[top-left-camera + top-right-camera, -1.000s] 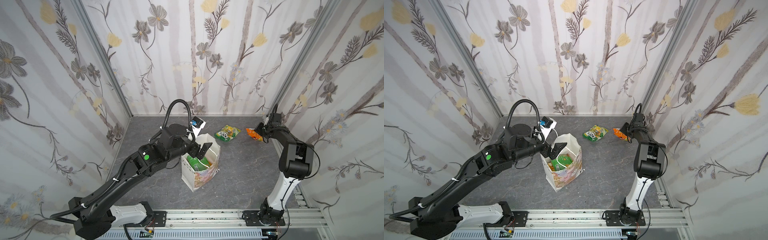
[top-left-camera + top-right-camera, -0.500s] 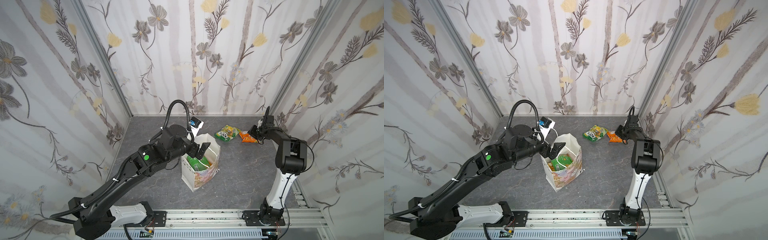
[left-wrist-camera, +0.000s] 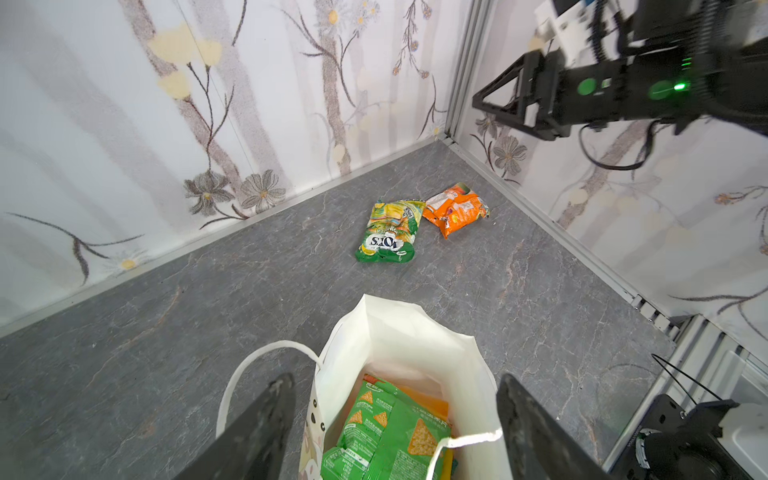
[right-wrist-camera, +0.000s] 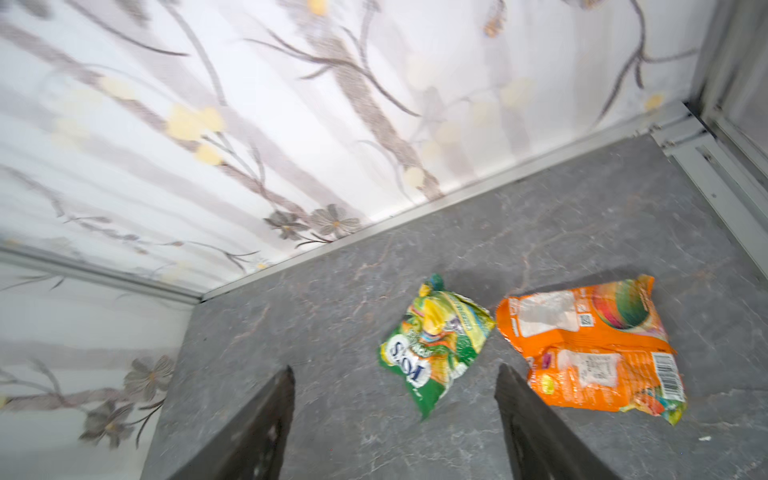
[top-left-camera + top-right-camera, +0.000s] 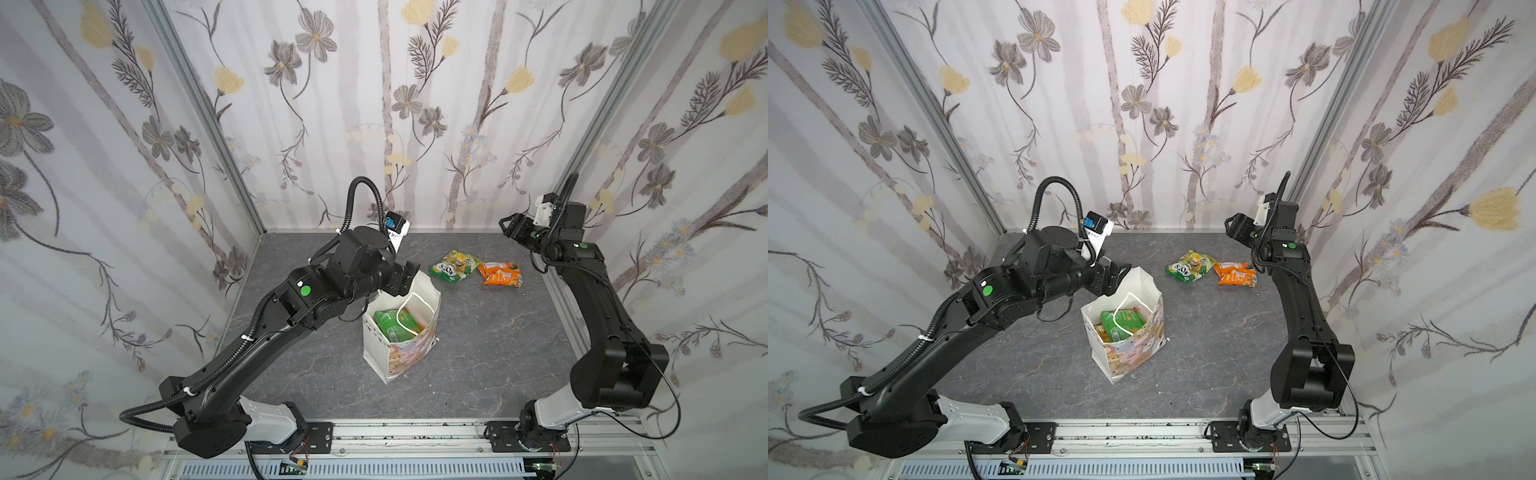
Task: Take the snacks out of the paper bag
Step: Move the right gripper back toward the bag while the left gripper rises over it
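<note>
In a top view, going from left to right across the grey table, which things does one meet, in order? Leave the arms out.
paper bag → green packet → orange packet. The packets inside the bag overlap it, so they are left out.

A grey, marble-veined tabletop [image 5: 478,365] carries the scene. Papered walls rise from three of its edges: the back wall [image 5: 374,104], the left wall [image 5: 83,208] and the right wall [image 5: 685,249]. All are white with pale grey stripes, dark-stemmed grey flowers and yellow blooms. Aluminium posts [image 5: 205,120] stand at the two back corners. A silver metal rail [image 5: 415,434] runs along the front edge. A white slotted duct [image 5: 374,471] lies just outside it.
</note>
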You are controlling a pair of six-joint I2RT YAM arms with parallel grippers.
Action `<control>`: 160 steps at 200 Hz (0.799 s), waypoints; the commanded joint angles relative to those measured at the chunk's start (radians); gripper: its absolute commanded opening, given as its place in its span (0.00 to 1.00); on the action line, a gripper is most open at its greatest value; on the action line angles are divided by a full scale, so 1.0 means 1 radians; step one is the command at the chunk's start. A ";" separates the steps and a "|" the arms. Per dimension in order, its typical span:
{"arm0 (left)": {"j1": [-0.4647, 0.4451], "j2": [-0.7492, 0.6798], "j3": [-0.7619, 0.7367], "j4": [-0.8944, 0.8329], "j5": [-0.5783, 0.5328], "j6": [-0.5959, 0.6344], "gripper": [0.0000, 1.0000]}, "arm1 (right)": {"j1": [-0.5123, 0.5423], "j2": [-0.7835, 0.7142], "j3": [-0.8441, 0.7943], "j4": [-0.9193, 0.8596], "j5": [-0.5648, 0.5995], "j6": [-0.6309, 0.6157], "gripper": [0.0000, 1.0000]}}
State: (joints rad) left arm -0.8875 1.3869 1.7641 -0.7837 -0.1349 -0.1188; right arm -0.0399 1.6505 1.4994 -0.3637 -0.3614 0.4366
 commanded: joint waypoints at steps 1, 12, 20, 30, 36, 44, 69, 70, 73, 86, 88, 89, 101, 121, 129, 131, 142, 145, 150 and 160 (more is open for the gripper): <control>0.022 0.069 0.086 -0.107 -0.007 -0.053 0.77 | 0.052 -0.107 -0.004 -0.020 -0.052 -0.037 0.84; 0.035 0.109 0.131 -0.144 0.006 -0.071 0.77 | 0.083 -0.158 -0.010 -0.020 -0.071 -0.034 0.87; 0.046 0.135 0.161 -0.166 0.013 -0.084 0.76 | 0.109 -0.191 -0.014 -0.022 -0.087 -0.033 0.88; 0.055 0.167 0.193 -0.188 0.025 -0.093 0.74 | 0.143 -0.232 -0.020 -0.026 -0.099 -0.032 0.90; 0.059 0.182 0.205 -0.195 0.027 -0.097 0.74 | 0.165 -0.254 -0.028 -0.026 -0.100 -0.032 0.91; 0.062 0.200 0.218 -0.203 0.031 -0.107 0.72 | 0.194 -0.284 -0.032 -0.033 -0.100 -0.033 0.92; 0.074 0.267 0.283 -0.262 0.053 -0.144 0.69 | 0.272 -0.352 -0.037 -0.077 -0.115 -0.038 0.96; 0.074 0.271 0.286 -0.266 0.054 -0.145 0.69 | 0.274 -0.354 -0.038 -0.078 -0.116 -0.038 0.96; 0.075 0.280 0.293 -0.273 0.056 -0.148 0.68 | 0.282 -0.360 -0.039 -0.085 -0.120 -0.038 0.96; 0.074 0.316 0.326 -0.305 0.064 -0.158 0.67 | 0.312 -0.387 -0.049 -0.110 -0.139 -0.036 0.97; 0.076 0.322 0.330 -0.308 0.065 -0.159 0.67 | 0.316 -0.391 -0.052 -0.113 -0.142 -0.035 0.97; 0.076 0.324 0.332 -0.309 0.066 -0.161 0.66 | 0.318 -0.393 -0.054 -0.114 -0.143 -0.035 0.97; 0.074 0.349 0.345 -0.325 0.080 -0.168 0.65 | 0.342 -0.414 -0.072 -0.130 -0.168 -0.033 0.98; 0.076 0.385 0.356 -0.342 0.106 -0.179 0.63 | 0.377 -0.447 -0.099 -0.152 -0.226 -0.027 0.99; 0.075 0.396 0.356 -0.348 0.113 -0.183 0.62 | 0.393 -0.458 -0.104 -0.167 -0.240 -0.026 0.99; 0.075 0.398 0.356 -0.348 0.116 -0.183 0.62 | 0.395 -0.460 -0.105 -0.169 -0.243 -0.026 0.99; 0.075 0.409 0.350 -0.353 0.130 -0.186 0.61 | 0.411 -0.476 -0.112 -0.183 -0.254 -0.026 0.99; 0.075 0.411 0.348 -0.353 0.135 -0.186 0.61 | 0.415 -0.479 -0.114 -0.189 -0.256 -0.027 0.99; 0.075 0.415 0.345 -0.355 0.142 -0.186 0.60 | 0.420 -0.485 -0.115 -0.196 -0.259 -0.027 0.99; 0.073 0.419 0.336 -0.359 0.162 -0.188 0.59 | 0.427 -0.496 -0.120 -0.206 -0.272 -0.026 0.99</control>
State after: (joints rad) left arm -0.8127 1.7947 2.1086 -1.1091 -0.0212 -0.2878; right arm 0.3698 1.1732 1.3895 -0.5407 -0.5770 0.4107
